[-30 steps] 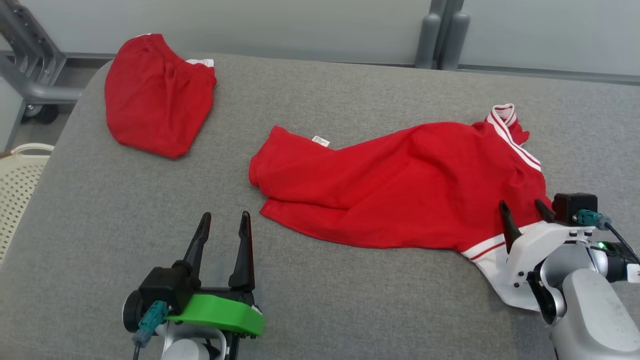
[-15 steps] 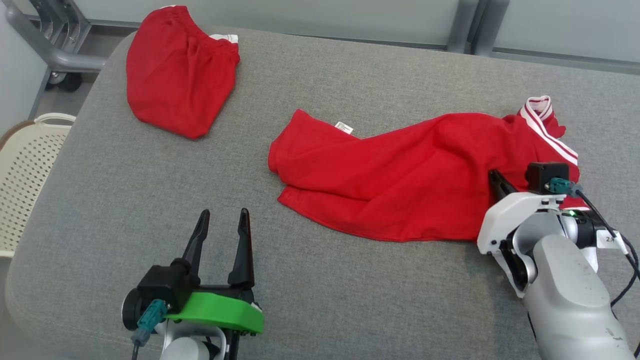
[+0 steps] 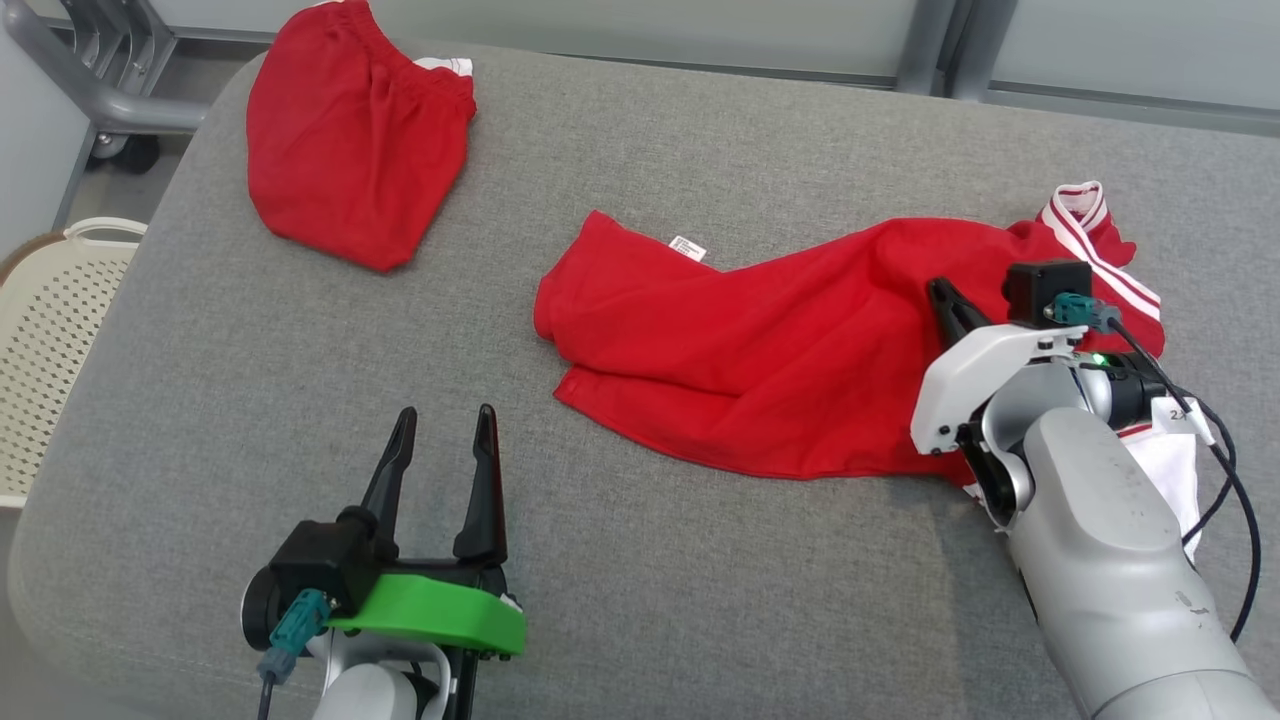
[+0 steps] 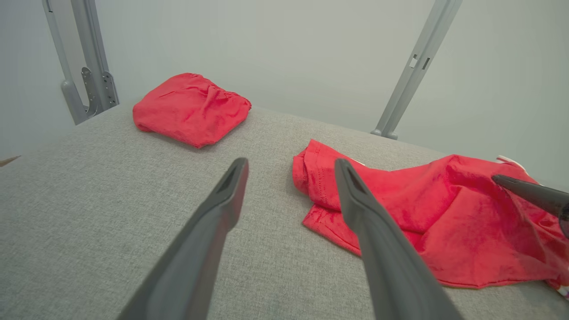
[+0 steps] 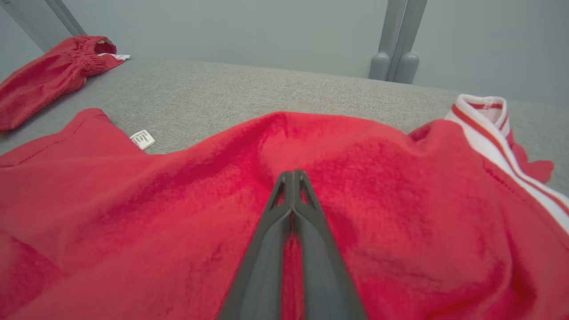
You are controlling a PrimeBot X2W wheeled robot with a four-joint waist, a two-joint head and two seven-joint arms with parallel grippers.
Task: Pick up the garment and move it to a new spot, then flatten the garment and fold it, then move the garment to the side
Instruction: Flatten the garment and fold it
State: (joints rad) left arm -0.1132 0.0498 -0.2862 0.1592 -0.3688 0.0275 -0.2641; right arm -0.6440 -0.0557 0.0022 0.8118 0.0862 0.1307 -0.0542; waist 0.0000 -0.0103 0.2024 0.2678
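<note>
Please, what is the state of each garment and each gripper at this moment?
red shirt: crumpled, unfolded, lying on the grey cushion.
red shorts: folded over, lying apart at the far left corner.
left gripper: open, holding nothing.
right gripper: shut, holding nothing, over the red shirt.

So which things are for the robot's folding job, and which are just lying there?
For the job: red shirt, right gripper shut and empty over it, left gripper open nearby.
Just lying about: folded red shorts, white basket.

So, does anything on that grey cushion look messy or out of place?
The red shirt lies crumpled and twisted, its striped collar bunched at one end. The red shorts look folded and tidy.
</note>
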